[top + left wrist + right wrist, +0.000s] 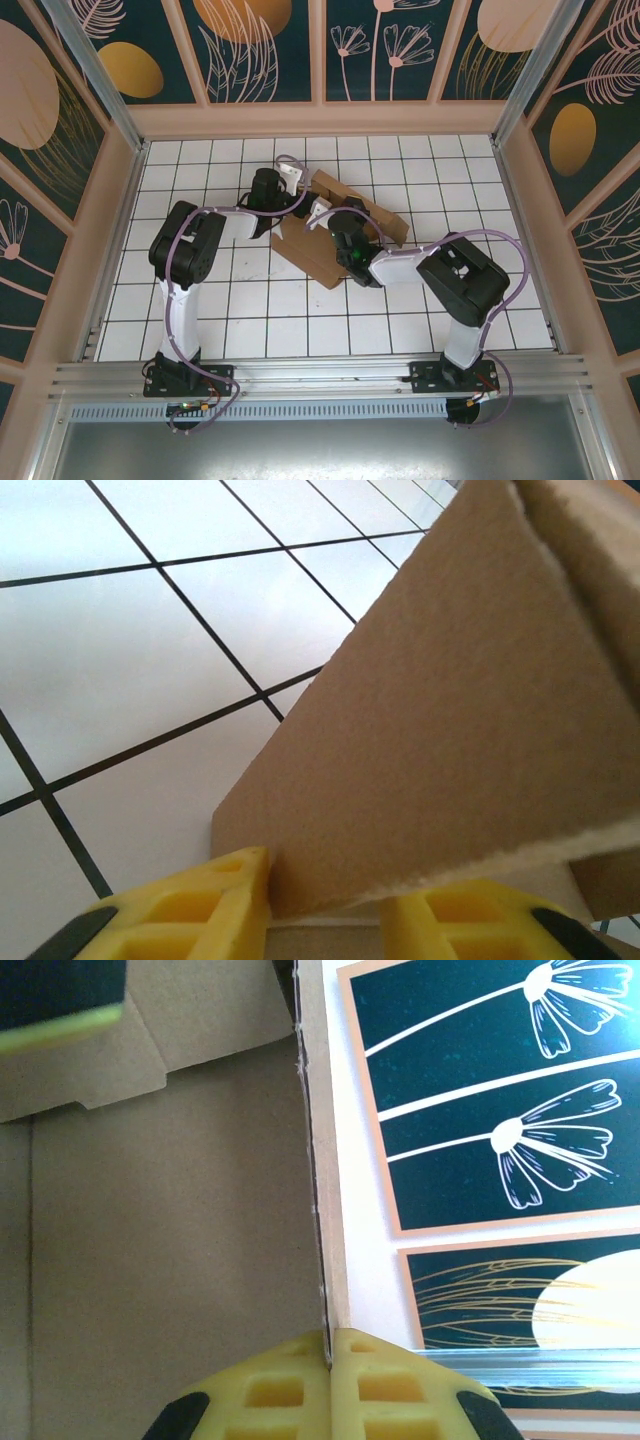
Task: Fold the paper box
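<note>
- A robot test cell of the lab kind, seen from above: a walled booth built around one table (pixel 300 325).
- The tabletop is white, ruled with a black square grid.
- The left arm (pixel 180 300) and the right arm (pixel 465 290) are bolted to an aluminium rail (pixel 320 372) at the near edge.
- The left, right and far walls are peach frames holding dark teal panels (pixel 260 45) printed with gold discs and line-drawn flowers.
- Bare aluminium posts (pixel 90 70) stand at the far corners.

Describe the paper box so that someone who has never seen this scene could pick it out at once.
On the white tiled table, look near the middle, where the left arm and right arm reach together. There lies the paper box: the only plain brown cardboard thing, a part-folded sheet with raised flaps, unlike the black-and-white arms beside it.
</note>
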You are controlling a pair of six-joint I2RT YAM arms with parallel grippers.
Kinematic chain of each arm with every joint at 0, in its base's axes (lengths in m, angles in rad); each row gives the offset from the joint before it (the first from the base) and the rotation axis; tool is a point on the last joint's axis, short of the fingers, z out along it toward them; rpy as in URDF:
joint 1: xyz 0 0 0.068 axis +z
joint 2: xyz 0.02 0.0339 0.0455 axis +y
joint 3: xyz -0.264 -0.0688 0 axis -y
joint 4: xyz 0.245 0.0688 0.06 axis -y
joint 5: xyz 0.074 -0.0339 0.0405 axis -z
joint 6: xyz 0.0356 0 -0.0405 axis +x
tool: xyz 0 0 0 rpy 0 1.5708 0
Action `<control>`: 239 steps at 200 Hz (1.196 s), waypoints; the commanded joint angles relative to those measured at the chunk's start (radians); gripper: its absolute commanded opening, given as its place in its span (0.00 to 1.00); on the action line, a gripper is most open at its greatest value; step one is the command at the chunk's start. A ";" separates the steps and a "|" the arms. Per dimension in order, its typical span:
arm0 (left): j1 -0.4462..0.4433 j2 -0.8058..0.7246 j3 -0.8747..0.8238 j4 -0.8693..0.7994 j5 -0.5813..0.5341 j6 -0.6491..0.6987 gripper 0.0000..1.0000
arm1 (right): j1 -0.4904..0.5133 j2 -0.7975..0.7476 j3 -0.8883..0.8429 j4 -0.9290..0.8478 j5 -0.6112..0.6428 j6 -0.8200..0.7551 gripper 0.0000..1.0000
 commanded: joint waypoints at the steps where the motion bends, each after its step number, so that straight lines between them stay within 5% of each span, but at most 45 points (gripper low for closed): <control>1: -0.022 -0.007 0.043 0.086 0.077 0.009 0.33 | 0.022 0.021 0.005 -0.147 -0.158 0.072 0.00; 73: -0.023 -0.007 0.054 0.072 0.082 0.005 0.11 | 0.015 0.032 0.025 -0.169 -0.146 0.103 0.00; 124: -0.023 -0.014 0.068 0.029 0.075 0.023 0.05 | 0.008 0.014 0.042 -0.181 -0.148 0.147 0.00; 184: -0.023 -0.015 0.085 -0.055 0.026 0.087 0.06 | 0.006 -0.057 0.047 -0.214 -0.195 0.238 0.44; 239: -0.023 -0.022 0.098 -0.108 -0.016 0.128 0.07 | 0.005 -0.240 0.058 -0.426 -0.447 0.489 0.70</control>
